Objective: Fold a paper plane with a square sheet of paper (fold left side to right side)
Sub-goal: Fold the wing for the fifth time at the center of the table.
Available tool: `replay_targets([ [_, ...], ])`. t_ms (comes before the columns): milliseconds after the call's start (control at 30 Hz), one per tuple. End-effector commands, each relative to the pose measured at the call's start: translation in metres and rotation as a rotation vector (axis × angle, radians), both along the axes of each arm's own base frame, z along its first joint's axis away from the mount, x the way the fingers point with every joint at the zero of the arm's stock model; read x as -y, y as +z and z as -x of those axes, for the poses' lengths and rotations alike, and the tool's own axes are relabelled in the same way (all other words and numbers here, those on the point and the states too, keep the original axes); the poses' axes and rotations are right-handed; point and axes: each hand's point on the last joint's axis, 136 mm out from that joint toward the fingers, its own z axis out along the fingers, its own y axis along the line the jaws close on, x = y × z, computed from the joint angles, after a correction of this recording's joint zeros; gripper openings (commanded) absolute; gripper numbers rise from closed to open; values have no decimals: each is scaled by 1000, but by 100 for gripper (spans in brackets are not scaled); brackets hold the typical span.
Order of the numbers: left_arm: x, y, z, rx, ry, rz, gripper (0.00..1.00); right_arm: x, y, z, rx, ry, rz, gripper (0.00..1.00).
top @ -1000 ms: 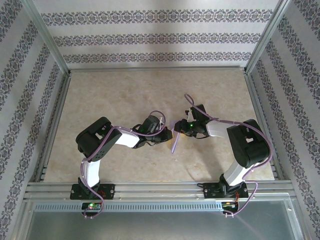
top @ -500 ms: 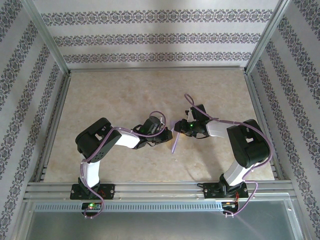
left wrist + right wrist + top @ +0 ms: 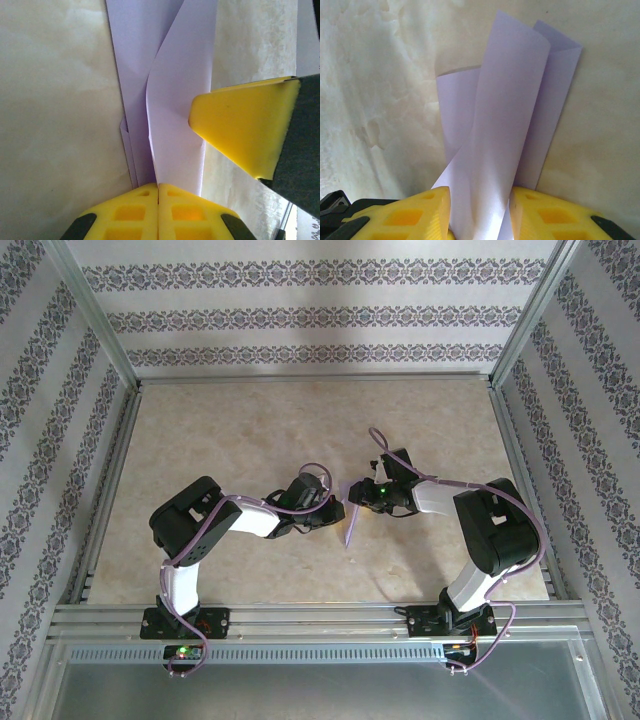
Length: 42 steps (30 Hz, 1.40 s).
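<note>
The square sheet of paper (image 3: 349, 524) is folded into a narrow, pointed lavender strip at the table's centre, between the two arms. My left gripper (image 3: 336, 512) is shut on its creased end; in the left wrist view the pads (image 3: 158, 186) meet on the fold and the paper (image 3: 180, 95) runs away from them. My right gripper (image 3: 363, 493) reaches it from the right. Its jaws (image 3: 479, 192) stand apart, and a raised flap of the paper (image 3: 505, 120) passes between them, brushing both. One right finger (image 3: 240, 125) shows beside the flap in the left wrist view.
The beige tabletop (image 3: 250, 430) stretches behind and to both sides of the arms. Aluminium frame rails (image 3: 110, 460) border it on the left and right, with patterned walls beyond. A metal rail (image 3: 320, 618) runs along the near edge by the arm bases.
</note>
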Motion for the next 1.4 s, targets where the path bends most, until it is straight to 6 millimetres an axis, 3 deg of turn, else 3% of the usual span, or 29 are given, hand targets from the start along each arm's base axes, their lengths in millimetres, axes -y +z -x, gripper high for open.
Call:
replay_targets([
  [0, -6, -15, 11, -45, -4, -71, 7, -2, -4, 4, -35, -1, 7, 39],
  [333, -12, -25, 13, -74, 13, -111, 7, 0, 14, -2, 3, -25, -18, 39],
  [633, -13, -30, 15, -94, 17, -143, 7, 3, 19, -1, 6, -36, -15, 38],
  [967, -11, -31, 16, -96, 4, -144, 7, 27, 30, 4, 19, -50, 73, 37],
  [1033, -9, -30, 16, -95, 2, -142, 7, 29, 36, 2, 35, -54, 61, 36],
  [1167, -8, -29, 15, -92, -2, -141, 7, 18, 45, -3, 49, -32, 17, 24],
  [1367, -6, -28, 15, -89, -8, -138, 7, 0, 42, -12, 38, 3, 9, 16],
])
